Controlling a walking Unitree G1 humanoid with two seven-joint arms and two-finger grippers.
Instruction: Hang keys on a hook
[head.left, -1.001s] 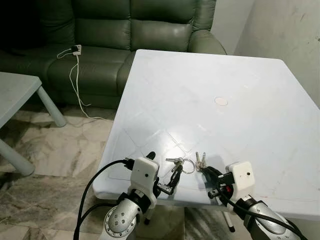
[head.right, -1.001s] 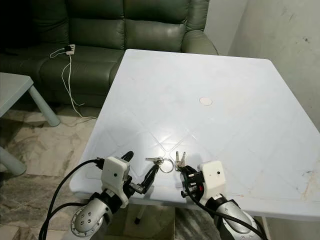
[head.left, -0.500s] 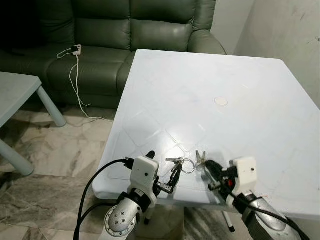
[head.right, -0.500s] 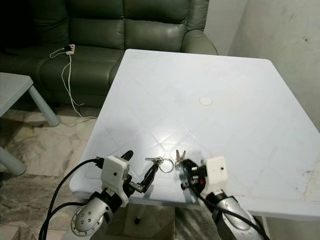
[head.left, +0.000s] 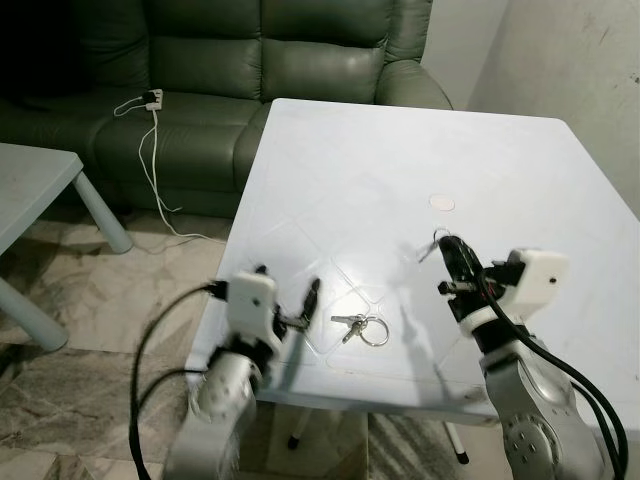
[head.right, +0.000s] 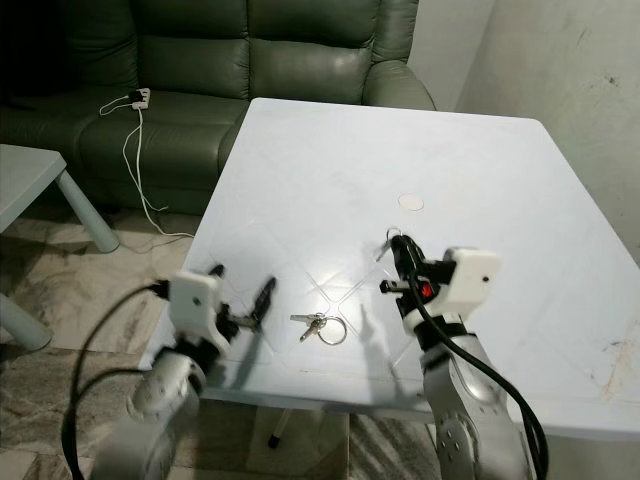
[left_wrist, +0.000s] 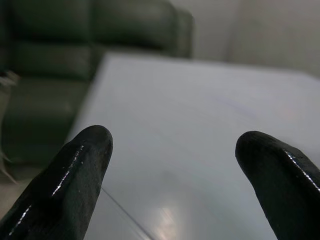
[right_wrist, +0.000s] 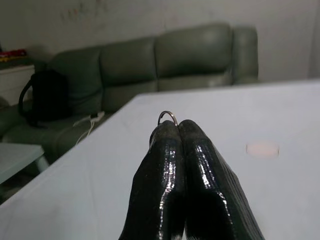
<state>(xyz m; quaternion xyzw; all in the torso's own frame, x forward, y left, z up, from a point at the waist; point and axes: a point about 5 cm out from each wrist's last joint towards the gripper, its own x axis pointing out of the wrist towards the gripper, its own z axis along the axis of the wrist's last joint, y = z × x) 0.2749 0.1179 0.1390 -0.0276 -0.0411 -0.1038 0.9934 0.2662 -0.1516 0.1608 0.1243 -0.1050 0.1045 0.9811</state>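
A bunch of keys on a ring (head.left: 360, 326) lies on the white table (head.left: 400, 160) near its front edge. My right gripper (head.left: 447, 247) hangs above the table to the right of that bunch, shut on a second small key ring (right_wrist: 167, 116) that pokes out above the pressed fingertips (right_wrist: 190, 131); its keys are mostly hidden. My left gripper (head.left: 288, 282) is open just left of the lying bunch, its two fingers (left_wrist: 75, 165) spread wide with nothing between them. The left arm looks blurred.
A green leather sofa (head.left: 250, 70) stands behind the table, with a white charger and cable (head.left: 150, 105) on its seat. A low grey table (head.left: 30, 190) is at the left. A round cap (head.left: 441, 203) sits mid-table. A wall runs along the right.
My right gripper has risen from the table's front edge, carrying the second key bunch up and farther in. The left arm has drawn back to the left, away from the lying keys.
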